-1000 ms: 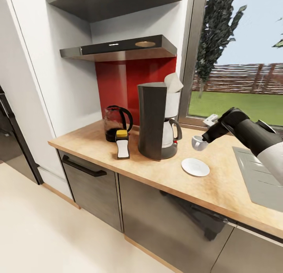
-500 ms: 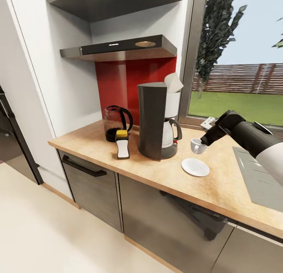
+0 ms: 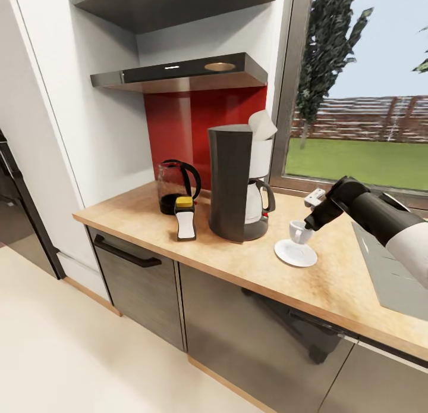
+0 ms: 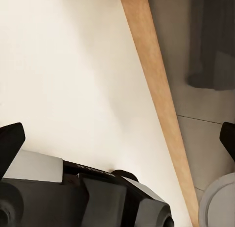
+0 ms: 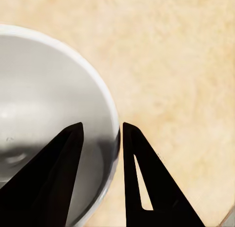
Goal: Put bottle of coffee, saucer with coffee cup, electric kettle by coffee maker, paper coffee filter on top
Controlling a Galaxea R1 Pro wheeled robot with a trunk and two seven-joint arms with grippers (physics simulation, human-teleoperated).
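The tall dark grey coffee maker (image 3: 233,184) stands on the beige kitchen countertop (image 3: 333,285), with the white paper coffee filter (image 3: 262,125) on its top. To its left is the glass electric kettle (image 3: 174,187). The bottle of coffee (image 3: 185,221), yellow-capped, stands upright in front of the kettle. To the maker's right lies the white saucer (image 3: 295,254). My right gripper (image 3: 307,225) (image 5: 103,125) is shut on the rim of the coffee cup (image 3: 298,232) (image 5: 44,114), low over the saucer; contact is unclear. My left gripper (image 4: 117,138) hangs open over the floor.
The dark kitchen shelf (image 3: 178,74) hangs above the kettle, with a thicker shelf higher up. A steel sink (image 3: 395,270) is set into the counter at the right, under my right arm. A window runs behind the counter, and grey cabinet fronts (image 3: 142,282) sit below it.
My right gripper has carried the coffee cup downward, from beside the coffee maker's carafe to just over the saucer. Nothing else has moved.
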